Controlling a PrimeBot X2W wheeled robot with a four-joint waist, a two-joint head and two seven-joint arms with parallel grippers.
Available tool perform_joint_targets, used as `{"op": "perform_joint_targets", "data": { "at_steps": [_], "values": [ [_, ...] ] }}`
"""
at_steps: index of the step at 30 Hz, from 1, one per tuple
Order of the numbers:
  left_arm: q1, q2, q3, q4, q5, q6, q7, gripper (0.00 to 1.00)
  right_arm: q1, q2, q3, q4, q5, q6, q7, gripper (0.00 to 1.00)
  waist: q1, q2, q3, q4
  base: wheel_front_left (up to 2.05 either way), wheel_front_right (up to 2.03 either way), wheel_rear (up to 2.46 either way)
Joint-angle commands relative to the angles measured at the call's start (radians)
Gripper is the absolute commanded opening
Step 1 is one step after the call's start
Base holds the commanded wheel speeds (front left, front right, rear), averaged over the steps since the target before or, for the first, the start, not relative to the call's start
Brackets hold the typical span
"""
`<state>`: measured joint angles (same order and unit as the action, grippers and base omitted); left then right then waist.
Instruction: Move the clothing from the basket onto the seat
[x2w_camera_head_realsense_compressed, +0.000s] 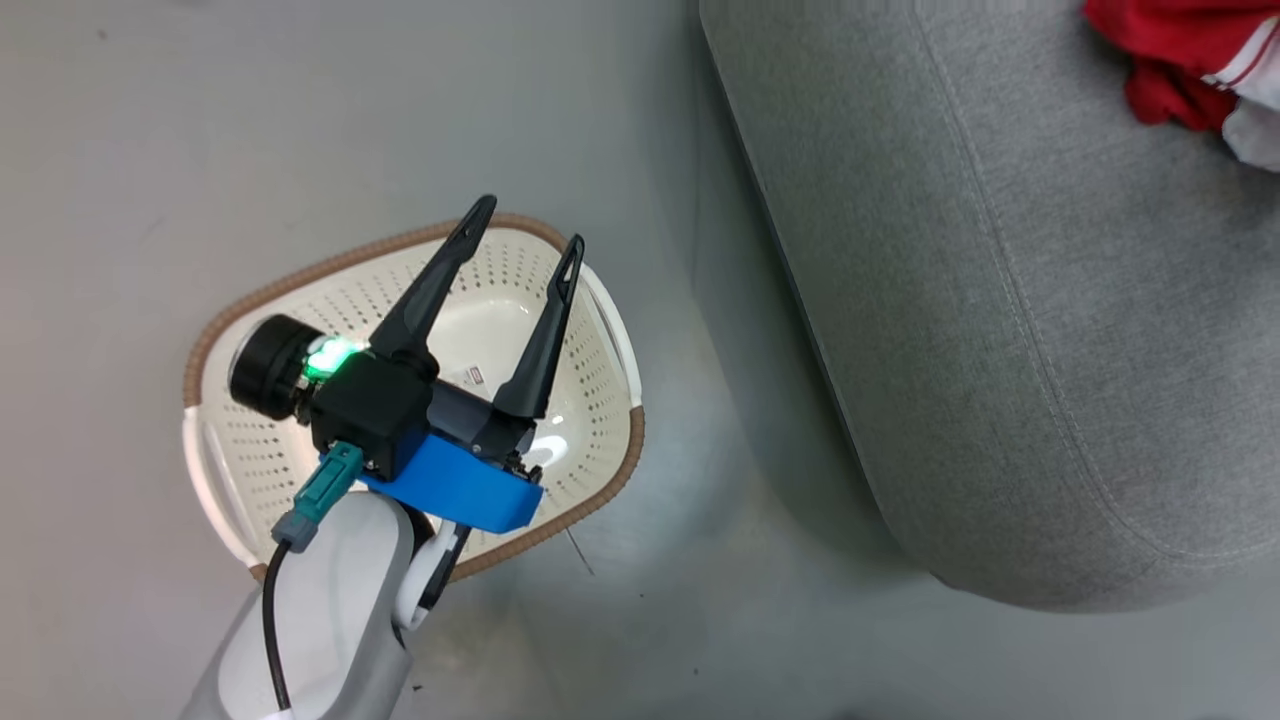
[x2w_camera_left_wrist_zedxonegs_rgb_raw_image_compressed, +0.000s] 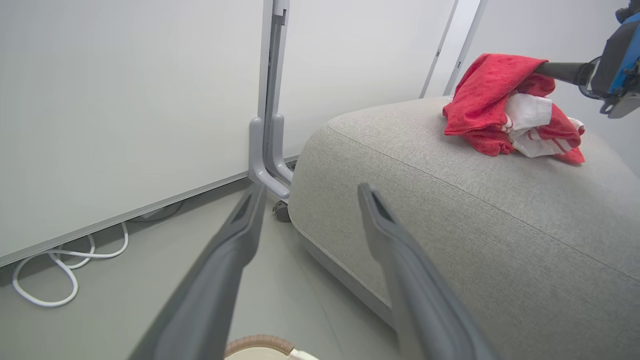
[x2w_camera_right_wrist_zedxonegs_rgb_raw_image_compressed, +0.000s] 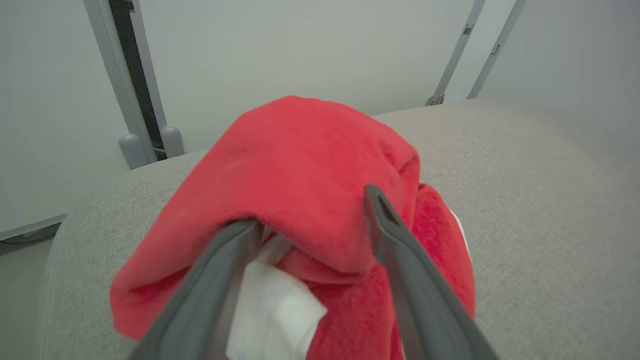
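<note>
The basket (x2w_camera_head_realsense_compressed: 600, 440) stands on the floor with just a paper label (x2w_camera_head_realsense_compressed: 476, 376) on its bottom. My left gripper (x2w_camera_head_realsense_compressed: 532, 222) hovers over it, open, with nothing between its fingers (x2w_camera_left_wrist_zedxonegs_rgb_raw_image_compressed: 240, 235); the basket's brown rim (x2w_camera_left_wrist_zedxonegs_rgb_raw_image_compressed: 260, 344) peeks in below them. The red clothing (x2w_camera_head_realsense_compressed: 1170, 50) with white trim lies bunched on the grey seat (x2w_camera_head_realsense_compressed: 1000, 300) at its far end. In the right wrist view my right gripper (x2w_camera_right_wrist_zedxonegs_rgb_raw_image_compressed: 311, 207) is open at the pile, and the clothing (x2w_camera_right_wrist_zedxonegs_rgb_raw_image_compressed: 310, 165) drapes over the left finger's tip. From the left wrist, the pile (x2w_camera_left_wrist_zedxonegs_rgb_raw_image_compressed: 490, 90) sits on the seat (x2w_camera_left_wrist_zedxonegs_rgb_raw_image_compressed: 500, 225) with the right gripper's finger (x2w_camera_left_wrist_zedxonegs_rgb_raw_image_compressed: 562, 71) reaching into it.
White wall panels stand behind the seat, with a grey post and foot bracket (x2w_camera_left_wrist_zedxonegs_rgb_raw_image_compressed: 267, 150) close to the seat's corner. A white cable (x2w_camera_left_wrist_zedxonegs_rgb_raw_image_compressed: 60, 270) loops on the floor by the wall. Grey floor (x2w_camera_head_realsense_compressed: 720, 500) separates the basket from the seat.
</note>
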<state>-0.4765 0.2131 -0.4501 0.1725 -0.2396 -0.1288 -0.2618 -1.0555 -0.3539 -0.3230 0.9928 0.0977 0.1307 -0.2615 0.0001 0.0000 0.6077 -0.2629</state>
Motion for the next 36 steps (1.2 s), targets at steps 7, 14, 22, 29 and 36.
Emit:
{"op": "perform_joint_targets", "data": {
  "at_steps": [7, 14, 22, 29, 36],
  "values": [
    [0.094, -0.054, 0.049, 0.039, -0.038, -0.002, -0.005, 1.00, 0.139, 0.001, 0.090, -0.050, 0.013, 0.000, -0.005, 1.00, -0.0001, 0.0000, -0.191, 0.069, 0.00, 0.00, 0.00],
    [0.189, -0.094, 0.105, 0.085, -0.070, -0.002, -0.005, 1.00, 0.305, 0.027, 0.157, -0.160, 0.074, 0.000, -0.004, 1.00, -0.0001, 0.0000, -0.332, 0.130, 0.00, 0.00, 0.00],
    [0.300, -0.119, 0.196, 0.124, -0.073, -0.002, -0.005, 1.00, 0.511, 0.088, 0.225, -0.300, 0.096, 0.000, -0.004, 1.00, -0.0001, 0.0000, -0.472, 0.183, 0.00, 0.00, 0.00],
    [0.370, -0.135, 0.274, 0.141, -0.066, -0.002, -0.005, 1.00, 0.671, 0.165, 0.239, -0.441, 0.078, 0.000, 0.021, 1.00, -0.0001, 0.0000, -0.541, 0.222, 0.00, 0.00, 0.00],
    [0.424, -0.143, 0.360, 0.145, -0.052, -0.002, -0.005, 1.00, 0.798, 0.241, 0.235, -0.552, 0.053, 0.000, 0.059, 1.00, -0.0001, 0.0000, -0.574, 0.242, 0.00, 0.00, 0.00]
  ]
}}
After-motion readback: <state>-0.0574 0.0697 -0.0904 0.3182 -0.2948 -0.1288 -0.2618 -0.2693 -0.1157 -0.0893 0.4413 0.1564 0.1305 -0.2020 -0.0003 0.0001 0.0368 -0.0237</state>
